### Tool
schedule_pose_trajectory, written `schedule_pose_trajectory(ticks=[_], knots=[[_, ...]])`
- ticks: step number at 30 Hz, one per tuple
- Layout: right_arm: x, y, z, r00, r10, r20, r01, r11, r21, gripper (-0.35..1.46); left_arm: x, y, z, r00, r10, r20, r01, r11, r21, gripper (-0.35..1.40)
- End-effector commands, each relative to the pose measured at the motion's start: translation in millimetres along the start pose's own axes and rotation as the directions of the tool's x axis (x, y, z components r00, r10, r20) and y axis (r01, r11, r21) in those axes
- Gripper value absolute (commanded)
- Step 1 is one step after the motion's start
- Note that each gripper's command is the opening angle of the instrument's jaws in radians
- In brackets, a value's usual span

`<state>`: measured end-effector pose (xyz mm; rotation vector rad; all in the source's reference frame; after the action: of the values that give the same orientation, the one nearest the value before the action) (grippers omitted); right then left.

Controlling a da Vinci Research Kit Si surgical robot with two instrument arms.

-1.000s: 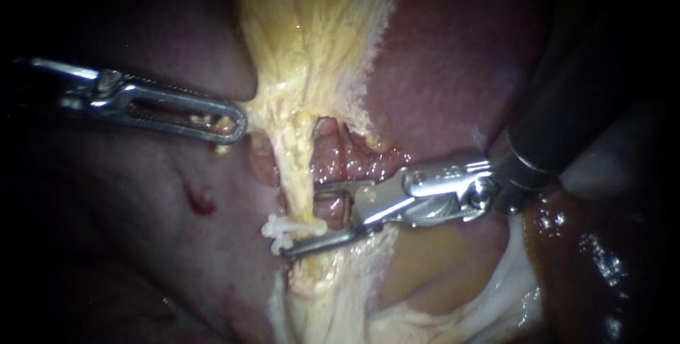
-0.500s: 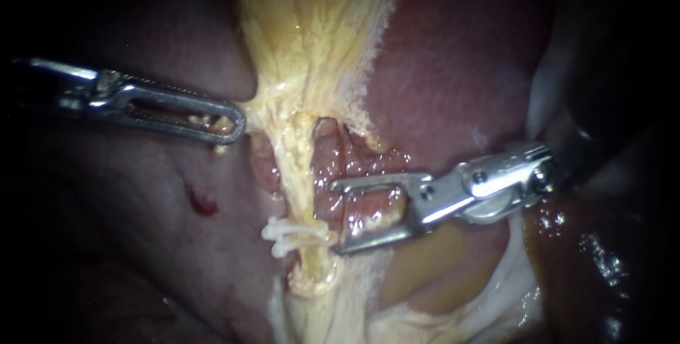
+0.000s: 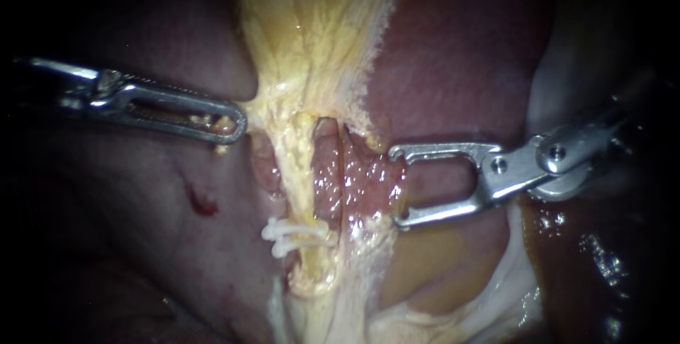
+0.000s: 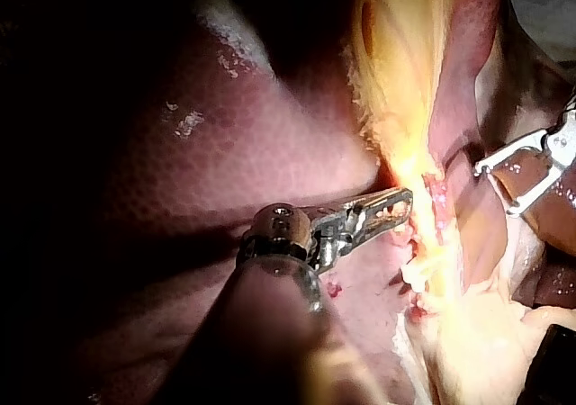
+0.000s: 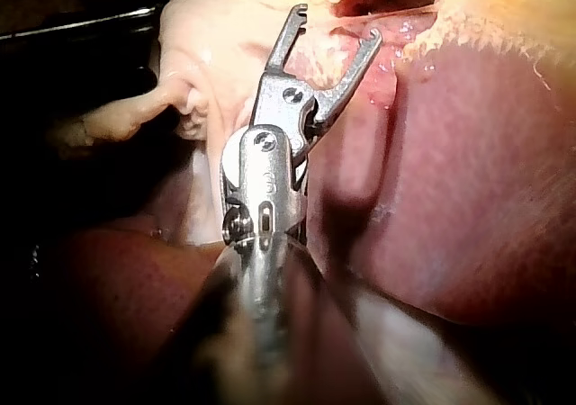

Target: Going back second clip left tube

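The right instrument [image 3: 394, 187] has its jaws spread and empty, just right of the wet pink tissue [image 3: 354, 178]. The white clip [image 3: 294, 234] sits on the left tube [image 3: 303, 174], to the left of these jaws and slightly nearer. The tube runs from far to near. The left instrument [image 3: 234, 123] pinches the yellow tissue [image 3: 297, 68]. The way out to the right looks free.

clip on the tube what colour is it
White. The clip shows best in the endoscope view.
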<state>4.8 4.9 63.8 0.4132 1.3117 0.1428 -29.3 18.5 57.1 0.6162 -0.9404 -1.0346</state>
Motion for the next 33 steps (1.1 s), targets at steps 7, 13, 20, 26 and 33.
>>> schedule_pose_trajectory(ticks=[7, 13, 20, 26, 33], knots=[[-0.2, 0.1, -0.2, 1.0, -0.007, -0.001, 0.007, 1.0, -0.001, 0.5, 0.2, 0.0, 0.7, 1.0, 0.0, 0.002, 0.0, 1.0, -0.004, -0.35], [-0.2, 0.2, -0.7, 1.0, -0.005, -0.005, 0.005, 1.0, 0.001, 0.5, 0.5, 0.2, 2.4, 1.0, 0.002, 0.006, -0.002, 1.0, -0.009, -0.35], [-0.2, 0.3, -1.0, 1.0, -0.01, -0.003, 0.01, 1.0, 0.0, 0.5, 0.6, 0.6, 5.0, 1.0, 0.004, 0.008, -0.004, 1.0, -0.008, -0.35], [-0.2, 0.2, -1.1, 1.0, -0.01, -0.003, 0.01, 1.0, 0.0, 0.5, 1.3, 1.4, 7.8, 0.9999, 0.009, 0.007, -0.009, 1.0, -0.003, -0.35], [-0.1, 0.1, -1.2, 1.0, -0.01, -0.003, 0.01, 1.0, 0.0, 0.5, 1.5, 1.8, 9.1, 0.9999, 0.012, 0.004, -0.012, 1.0, 0.004, -0.35]])
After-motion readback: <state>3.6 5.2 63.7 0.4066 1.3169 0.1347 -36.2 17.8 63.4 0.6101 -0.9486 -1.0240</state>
